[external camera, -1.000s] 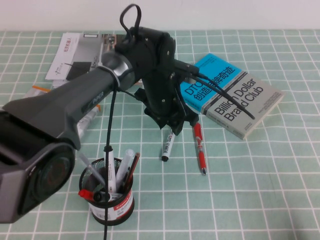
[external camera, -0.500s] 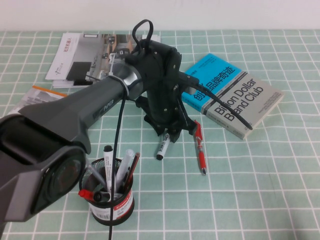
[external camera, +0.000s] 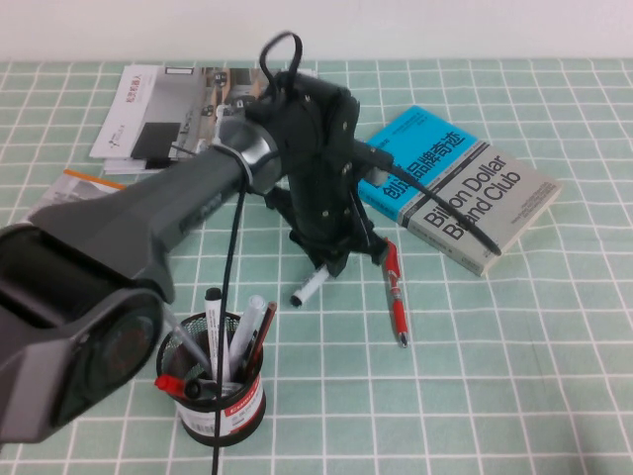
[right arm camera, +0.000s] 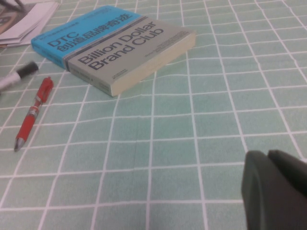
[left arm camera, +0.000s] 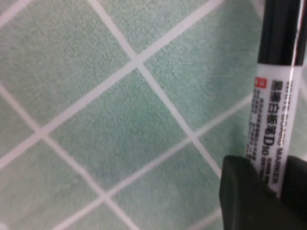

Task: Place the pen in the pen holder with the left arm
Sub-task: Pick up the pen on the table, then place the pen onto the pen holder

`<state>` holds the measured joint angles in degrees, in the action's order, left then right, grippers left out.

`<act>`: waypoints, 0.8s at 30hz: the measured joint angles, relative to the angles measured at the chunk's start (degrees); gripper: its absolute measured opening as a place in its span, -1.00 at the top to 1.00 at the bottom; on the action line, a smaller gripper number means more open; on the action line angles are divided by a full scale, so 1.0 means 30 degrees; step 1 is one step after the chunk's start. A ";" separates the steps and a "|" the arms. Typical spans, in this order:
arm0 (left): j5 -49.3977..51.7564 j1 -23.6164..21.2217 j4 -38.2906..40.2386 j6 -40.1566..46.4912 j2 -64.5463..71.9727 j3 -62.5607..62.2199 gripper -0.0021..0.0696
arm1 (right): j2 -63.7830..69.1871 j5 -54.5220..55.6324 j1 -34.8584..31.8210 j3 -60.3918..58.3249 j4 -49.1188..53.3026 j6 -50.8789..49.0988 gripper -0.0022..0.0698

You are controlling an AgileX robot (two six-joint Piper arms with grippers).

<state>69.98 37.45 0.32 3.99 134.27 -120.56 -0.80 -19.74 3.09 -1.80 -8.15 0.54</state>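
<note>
My left gripper (external camera: 334, 261) is shut on the pen (external camera: 309, 287), a white marker, and holds it tilted above the green checked cloth, free end pointing down toward the front left. In the left wrist view the marker's printed barrel (left arm camera: 268, 120) sits between my black fingers (left arm camera: 244, 191). The pen holder (external camera: 213, 381), a black mesh cup with several pens in it, stands at the front left, well apart from the gripper. My right gripper (right arm camera: 276, 187) shows only in the right wrist view, shut and empty above the cloth on the right.
A slim red pen (external camera: 396, 292) lies just right of the left gripper. A blue and grey book (external camera: 455, 183) lies at the back right. Magazines (external camera: 163, 114) and a plastic packet (external camera: 74, 188) lie at the back left.
The left gripper has swung the marker: its free end has moved left, and the marker now lies more slanted.
</note>
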 joint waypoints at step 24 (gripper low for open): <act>-1.3698 -0.0025 0.1126 0.0732 -2.0663 1.7259 0.65 | 0.0000 0.0000 0.0000 0.0000 0.0000 0.0000 1.00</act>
<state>28.89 37.37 3.70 6.19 72.28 -68.78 -0.80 -19.74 3.09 -1.80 -8.15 0.54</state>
